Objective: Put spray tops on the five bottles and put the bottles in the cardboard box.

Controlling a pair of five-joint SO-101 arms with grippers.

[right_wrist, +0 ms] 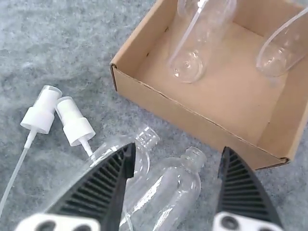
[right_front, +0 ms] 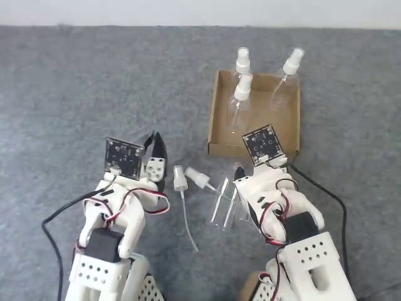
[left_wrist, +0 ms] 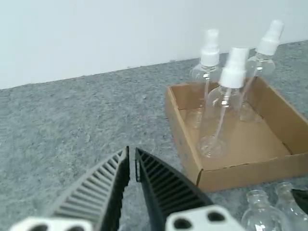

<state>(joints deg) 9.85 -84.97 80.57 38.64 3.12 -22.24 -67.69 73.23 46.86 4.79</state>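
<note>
A: Well, the bottles?
B: Three clear plastic spray-topped bottles [right_front: 239, 108] stand in the brown cardboard box [right_front: 229, 149]; two uncapped bottles [right_wrist: 166, 192] lie near the right gripper's [right_wrist: 175, 154] part-open jaws.
A: Left gripper [left_wrist: 132, 154]?
B: Nearly closed, empty.

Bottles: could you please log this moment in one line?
box: three capped bottles; mat: two uncapped bottles, two spray tops; jaws: left shut, right open
</note>
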